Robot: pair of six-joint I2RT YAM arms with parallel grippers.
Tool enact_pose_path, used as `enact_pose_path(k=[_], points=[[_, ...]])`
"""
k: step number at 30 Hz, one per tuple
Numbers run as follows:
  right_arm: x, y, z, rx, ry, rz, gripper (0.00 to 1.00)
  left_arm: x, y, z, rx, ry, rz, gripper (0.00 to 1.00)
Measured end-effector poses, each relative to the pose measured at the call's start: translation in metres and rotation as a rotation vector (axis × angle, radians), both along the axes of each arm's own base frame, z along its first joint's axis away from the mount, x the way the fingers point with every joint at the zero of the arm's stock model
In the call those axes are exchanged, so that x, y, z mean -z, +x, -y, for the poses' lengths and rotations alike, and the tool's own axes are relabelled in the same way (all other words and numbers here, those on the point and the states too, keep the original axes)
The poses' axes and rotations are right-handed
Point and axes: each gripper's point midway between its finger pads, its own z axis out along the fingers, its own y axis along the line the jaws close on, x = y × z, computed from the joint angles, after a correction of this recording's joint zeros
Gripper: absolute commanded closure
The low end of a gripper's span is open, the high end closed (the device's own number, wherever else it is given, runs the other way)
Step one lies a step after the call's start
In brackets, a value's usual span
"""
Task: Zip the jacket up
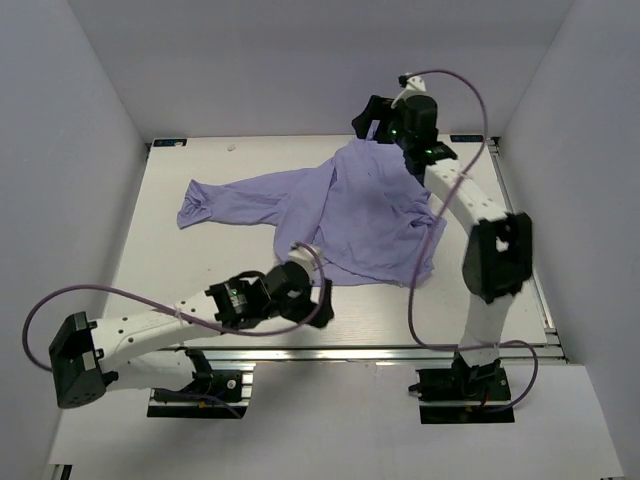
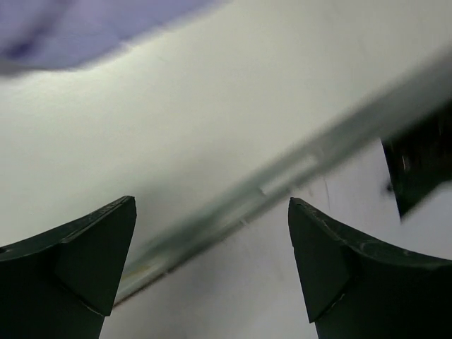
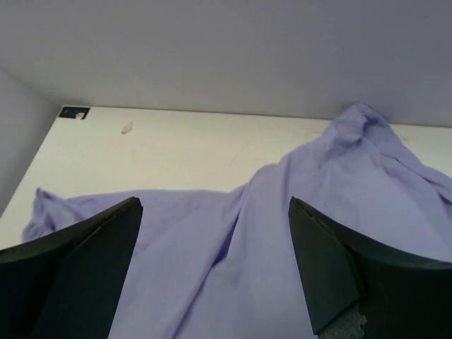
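The lavender jacket (image 1: pixel 355 215) lies wrinkled on the white table (image 1: pixel 200 270), one sleeve stretched out to the left (image 1: pixel 215 205). My left gripper (image 1: pixel 324 305) hangs open just off the jacket's near hem, over bare table. In the left wrist view the gripper (image 2: pixel 212 201) holds nothing, and only a blurred strip of jacket (image 2: pixel 78 32) shows at the top left. My right gripper (image 1: pixel 365 125) is open above the jacket's far end. In the right wrist view the gripper (image 3: pixel 213 205) has jacket fabric (image 3: pixel 233 275) below it, apart from the fingers. No zipper can be made out.
An aluminium rail (image 1: pixel 380 352) runs along the table's near edge and also crosses the left wrist view as the rail (image 2: pixel 296 166). White walls close in the left, right and far sides. A black corner marker (image 3: pixel 74 111) and a small fleck (image 3: pixel 127 128) lie at the far left.
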Motion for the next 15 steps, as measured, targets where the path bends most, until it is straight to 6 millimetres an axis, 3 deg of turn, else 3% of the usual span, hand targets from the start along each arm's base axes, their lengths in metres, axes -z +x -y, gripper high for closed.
enact_pose_path(k=[2,5,9,11,13,15], points=[[-0.027,-0.039,0.018,0.022,-0.001,0.015,0.11,-0.007,0.035,-0.024,-0.172,0.002,-0.001,0.02],[-0.033,-0.109,0.047,0.049,0.000,-0.012,0.11,-0.016,0.082,-0.069,-0.422,-0.010,-0.008,0.02],[0.025,-0.188,0.081,0.112,-0.013,-0.159,0.11,-0.027,0.119,-0.122,-0.650,-0.024,-0.018,0.02],[0.071,-0.233,0.097,0.138,-0.039,-0.300,0.11,-0.029,0.131,-0.135,-0.694,-0.026,-0.036,0.02],[0.091,-0.262,0.107,0.156,-0.050,-0.367,0.10,-0.028,0.138,-0.143,-0.715,-0.010,-0.056,0.02],[0.095,-0.284,0.116,0.170,-0.043,-0.379,0.11,-0.024,0.142,-0.147,-0.722,0.015,-0.075,0.02]])
